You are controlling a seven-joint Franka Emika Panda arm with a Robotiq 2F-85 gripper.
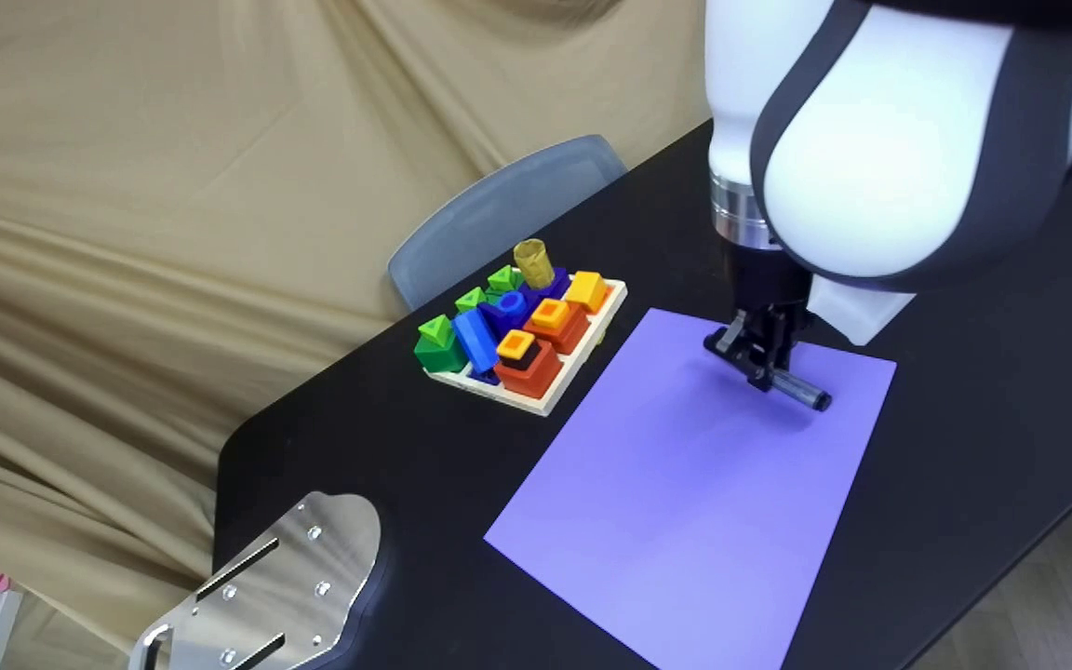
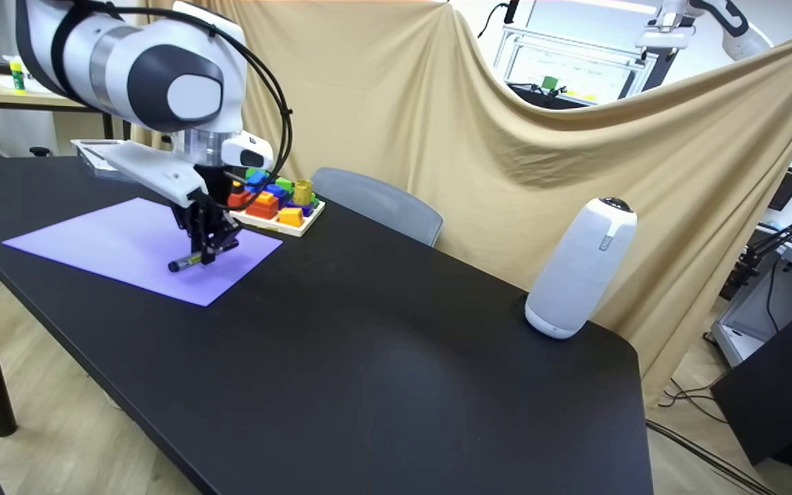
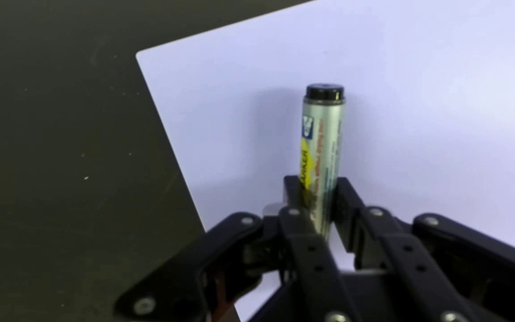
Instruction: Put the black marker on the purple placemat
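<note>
smooth placemat point(image 1: 685, 493), cloth drape point(image 1: 173, 186)

The jaws pinch the black-ended marker point(image 3: 322, 143) over the pale lavender placemat point(image 3: 423, 134).

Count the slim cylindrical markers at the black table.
1: the slim black-and-grey marker, held in the black two-fingered gripper over the flat purple rectangular placemat. Others could be hidden behind the white arm.

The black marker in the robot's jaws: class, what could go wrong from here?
The round black marker may roll once the jaws open, perhaps off the purple placemat, whose edge runs fairly close beside it in the wrist view. If it hangs above the purple placemat, it might drop and bounce; the pictures leave any gap unclear.
</note>
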